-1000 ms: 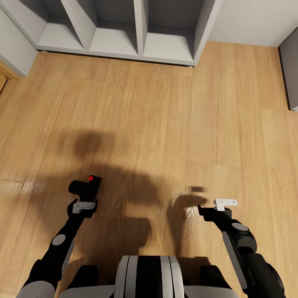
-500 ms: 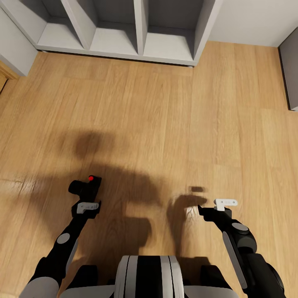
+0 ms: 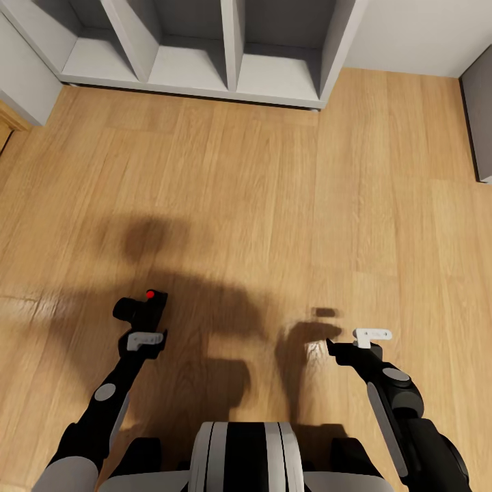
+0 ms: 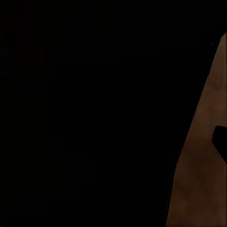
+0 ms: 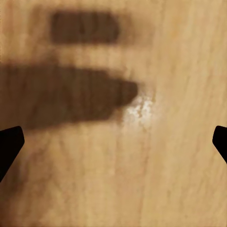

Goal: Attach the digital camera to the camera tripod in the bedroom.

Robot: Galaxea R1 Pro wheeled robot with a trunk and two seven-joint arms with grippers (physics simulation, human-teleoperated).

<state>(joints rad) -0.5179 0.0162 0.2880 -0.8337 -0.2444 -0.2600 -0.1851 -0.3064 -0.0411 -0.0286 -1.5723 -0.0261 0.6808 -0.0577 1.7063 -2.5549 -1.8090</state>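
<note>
The digital camera (image 3: 139, 308), black with a red button on top, is at the head view's lower left. My left gripper (image 3: 142, 322) is open behind it. In the left wrist view the digital camera's dark body (image 4: 85, 113) blocks nearly everything, leaving a strip of floor. My right gripper (image 3: 352, 342) is held over the floor at the lower right. It is open and holds nothing, with its fingertips (image 5: 8, 142) far apart in the right wrist view. The camera tripod is out of view.
A grey shelf unit (image 3: 232, 41) with open cubbies stands on the floor straight ahead. A grey panel (image 3: 24, 82) is at the far left and a dark grey edge (image 3: 480, 116) at the far right. Bare wood floor (image 3: 273, 198) lies between me and the shelves.
My left forearm has shifted slightly to the right. The camera, the right arm and the view have stayed put.
</note>
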